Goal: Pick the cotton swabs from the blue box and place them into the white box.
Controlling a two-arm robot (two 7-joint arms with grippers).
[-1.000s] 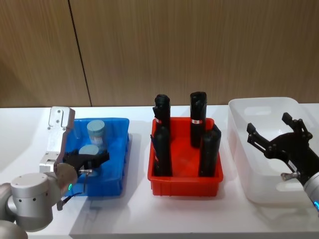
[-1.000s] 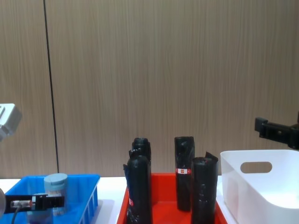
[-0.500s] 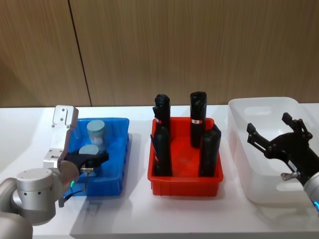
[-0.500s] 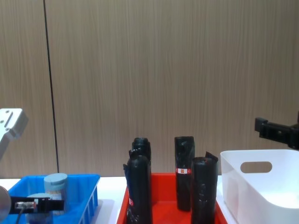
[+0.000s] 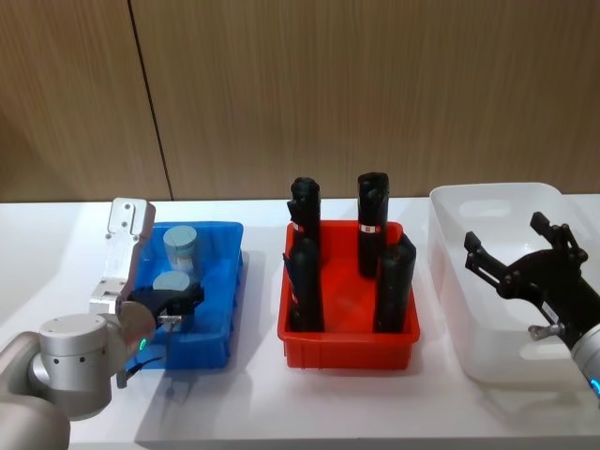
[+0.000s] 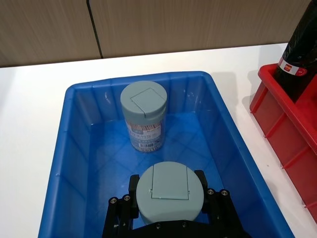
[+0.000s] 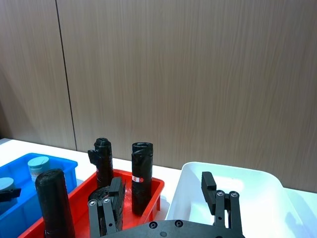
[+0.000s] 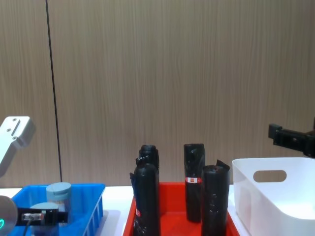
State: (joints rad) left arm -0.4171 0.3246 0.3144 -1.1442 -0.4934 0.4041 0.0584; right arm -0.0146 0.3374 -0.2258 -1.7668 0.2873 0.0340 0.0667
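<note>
Since a second earlier, we saw the left arm's white wrist bracket swing a little to the right above the left wall of the blue box (image 5: 216, 228), and the left gripper (image 5: 174, 300) sat slightly lower in the chest view. That gripper was inside the near half of the blue box, its black fingers (image 6: 132, 184) closed against the two sides of the near cotton swabs tub (image 6: 169, 188), whose grey-blue lid faced up. We could not tell whether the tub's base touched the box floor. The far cotton swabs tub (image 5: 180, 246) stood upright by itself in the far half of the same box, apart from the gripped one.

To the right, at the middle of the white table (image 5: 281, 394), the red tray (image 5: 347, 349) held the black rolls (image 5: 371, 220), all upright, two far and two near.

Farthest right stood the white box (image 5: 448, 277), and we saw no tub in it. The right gripper (image 5: 506, 236) hung over its inside with its fingers spread wide apart and nothing between them
</note>
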